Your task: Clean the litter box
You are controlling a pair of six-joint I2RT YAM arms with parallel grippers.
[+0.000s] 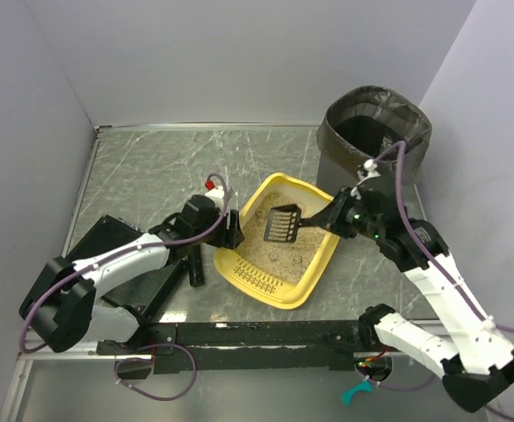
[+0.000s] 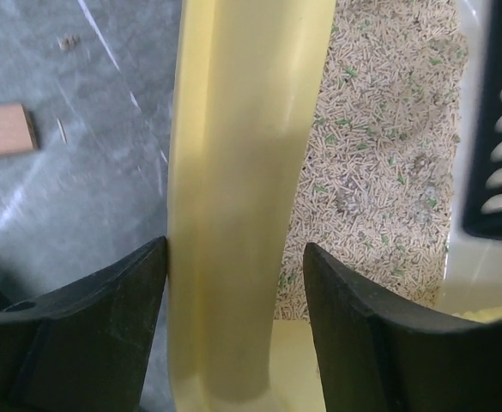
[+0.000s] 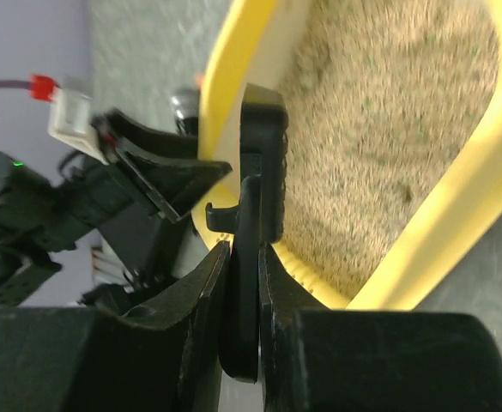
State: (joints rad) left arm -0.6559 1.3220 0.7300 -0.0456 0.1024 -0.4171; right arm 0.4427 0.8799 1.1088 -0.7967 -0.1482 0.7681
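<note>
while the litter box sits mid-worktop between our two arms, we've got a pincer at each side of it

our right pincer is clamped on the handle of a black slotted scoop, head hanging over the beige litter toward the far end. our left pincer straddles the box's left rim, outer finger touching it, but we can't tell if it's really gripping. grey bin sits in the far right corner.
</note>
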